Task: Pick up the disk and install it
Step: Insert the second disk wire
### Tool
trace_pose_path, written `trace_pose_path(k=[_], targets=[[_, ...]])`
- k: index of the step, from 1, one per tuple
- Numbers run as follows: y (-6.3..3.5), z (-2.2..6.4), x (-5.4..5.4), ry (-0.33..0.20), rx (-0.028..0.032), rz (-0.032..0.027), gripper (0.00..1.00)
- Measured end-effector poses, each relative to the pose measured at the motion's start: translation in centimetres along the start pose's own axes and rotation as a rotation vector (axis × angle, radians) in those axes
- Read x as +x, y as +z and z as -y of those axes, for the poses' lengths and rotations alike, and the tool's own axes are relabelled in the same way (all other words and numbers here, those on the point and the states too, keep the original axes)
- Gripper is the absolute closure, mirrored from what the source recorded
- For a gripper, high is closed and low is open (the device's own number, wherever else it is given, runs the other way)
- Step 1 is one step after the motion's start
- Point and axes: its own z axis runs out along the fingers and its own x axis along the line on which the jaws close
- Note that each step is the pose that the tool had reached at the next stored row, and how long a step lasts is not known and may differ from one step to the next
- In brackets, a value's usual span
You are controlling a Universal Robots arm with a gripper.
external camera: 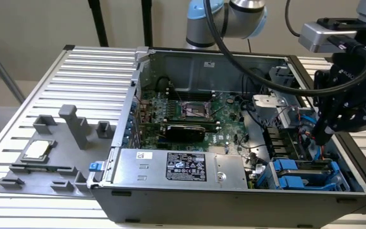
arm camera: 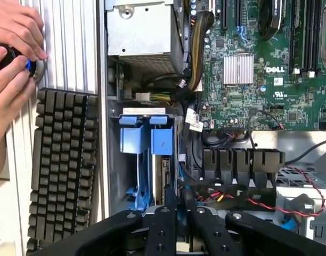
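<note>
Blue-railed disk (external camera: pixel 304 172) in case bay (external camera: pixel 345 179), hand (external camera: pixel 323 139) above

The arm (external camera: pixel 234 19) comes in from the far side of the scene in the exterior view, its pale blue and silver joints high at the back, a thick black cable looping down from them toward the wrist (external camera: pixel 335 38). The wrist sits at the exterior view's right, carrying a grey box-shaped camera mount, and below it the black gripper (external camera: pixel 323 138) points downward with a slight tilt. In the wrist view the gripper (arm camera: pixel 180 205) shows as two black fingers (arm camera: pixel 170 205) standing close together, almost parallel, with a narrow gap between them and nothing held. A person's two hands (arm camera: pixel 11 48) are cupped together.
</note>
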Motion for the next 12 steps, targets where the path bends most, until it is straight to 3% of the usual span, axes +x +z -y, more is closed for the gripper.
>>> trace_pose_path(k=[3, 6, 12], targets=[[0.06, -0.80, 0.3, 0.002, 0.0100, 0.0024, 1.00], [0.33, -1.22, 0.9, 0.004, 0.0222, 0.0100, 1.00], [1.02, -1.95, 2.1, 0.007, 0.0405, 0.0274, 1.00]])
